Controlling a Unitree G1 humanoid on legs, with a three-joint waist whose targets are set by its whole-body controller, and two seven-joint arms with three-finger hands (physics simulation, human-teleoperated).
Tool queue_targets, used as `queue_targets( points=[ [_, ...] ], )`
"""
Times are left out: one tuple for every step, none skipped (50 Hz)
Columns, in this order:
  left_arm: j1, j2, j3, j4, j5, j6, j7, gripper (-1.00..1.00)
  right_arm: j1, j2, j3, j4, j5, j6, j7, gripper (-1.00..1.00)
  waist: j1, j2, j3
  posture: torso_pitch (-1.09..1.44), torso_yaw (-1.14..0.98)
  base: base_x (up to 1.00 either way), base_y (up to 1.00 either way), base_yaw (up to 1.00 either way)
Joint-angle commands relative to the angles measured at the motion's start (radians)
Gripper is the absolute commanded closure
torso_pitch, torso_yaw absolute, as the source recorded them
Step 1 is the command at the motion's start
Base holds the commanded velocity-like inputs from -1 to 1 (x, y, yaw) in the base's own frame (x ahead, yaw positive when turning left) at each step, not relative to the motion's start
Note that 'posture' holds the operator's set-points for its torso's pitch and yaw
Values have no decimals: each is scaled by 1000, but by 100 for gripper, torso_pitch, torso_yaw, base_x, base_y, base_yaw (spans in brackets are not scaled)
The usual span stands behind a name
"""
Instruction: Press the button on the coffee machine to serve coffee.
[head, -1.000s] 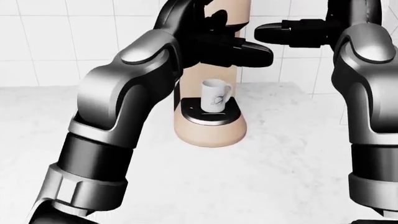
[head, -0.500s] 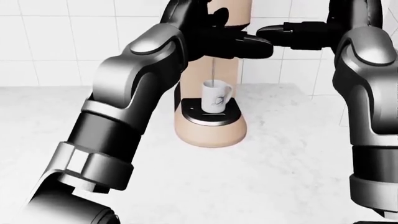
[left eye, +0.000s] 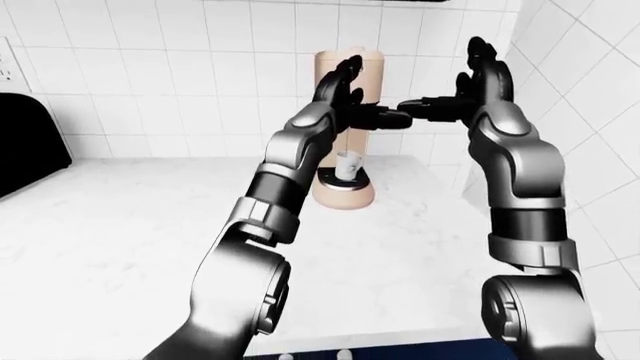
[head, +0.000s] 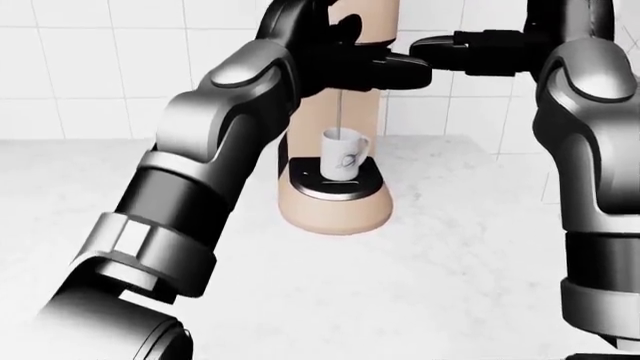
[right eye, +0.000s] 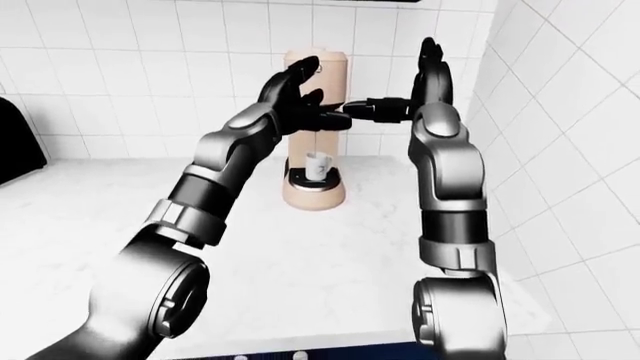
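Coffee machine (head: 345, 112) against the tiled wall, on the white counter (head: 450, 285). Both arms raised at its head. Left hand (right eye: 295, 101) open-fingered against the upper body, gripping nothing; right hand (left eye: 470, 90) open beside it. Mug (head: 342, 154) on its drip tray. Thin coffee stream (head: 341, 112) now falling into the mug, absent earlier: button evidently pressed, task near done.

We see a white marble counter (left eye: 130, 225) below tiled walls; the beige coffee machine (head: 335, 202) stands on it, a black appliance (left eye: 25, 142) at far left.
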Motion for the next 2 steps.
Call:
queue_targets(
  points=[
    [-40, 10, 7, -31, -4, -33, 0, -100, -38, -10, -6, -24, -3, -34, -1, -100, -1, -5, -9, -53, 0, 0, 0, 0],
    [-41, 10, 7, -29, -4, -34, -1, -100, -38, -10, -5, -23, -3, -34, -1, -100, 0, -5, -8, -53, 0, 0, 0, 0]
  ],
)
